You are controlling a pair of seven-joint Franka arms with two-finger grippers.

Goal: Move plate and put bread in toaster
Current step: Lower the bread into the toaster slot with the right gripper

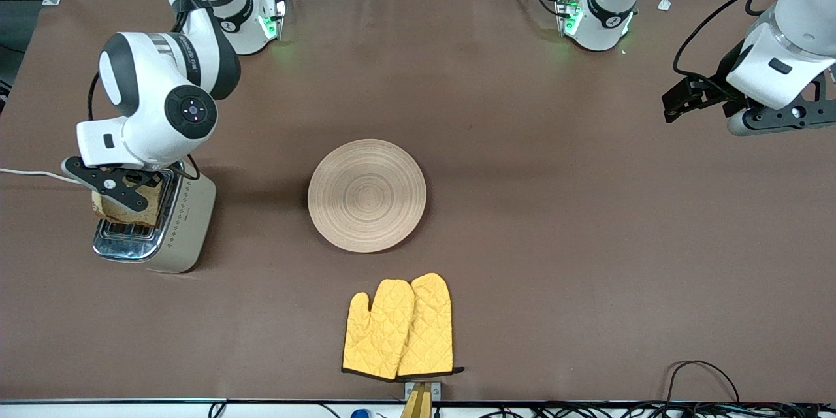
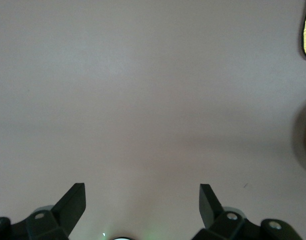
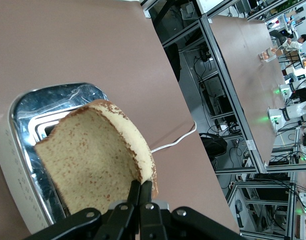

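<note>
The round light-wood plate [image 1: 367,194] lies bare at the middle of the table. The cream toaster [image 1: 186,222] with its chrome top [image 3: 48,107] stands at the right arm's end of the table. My right gripper [image 1: 124,191] is shut on the edge of the brown bread slice [image 1: 127,208], which it holds upright just over the toaster's slots; the slice [image 3: 93,157] fills part of the right wrist view, with the fingers [image 3: 141,192] pinched on its crust. My left gripper [image 1: 679,101] is open and empty, waiting over bare table at the left arm's end; it also shows in the left wrist view [image 2: 142,192].
A pair of yellow oven mitts [image 1: 400,328] lies nearer the front camera than the plate. The toaster's white cord [image 1: 32,174] runs off the table's edge. The brown cloth covers the whole table [image 1: 555,241].
</note>
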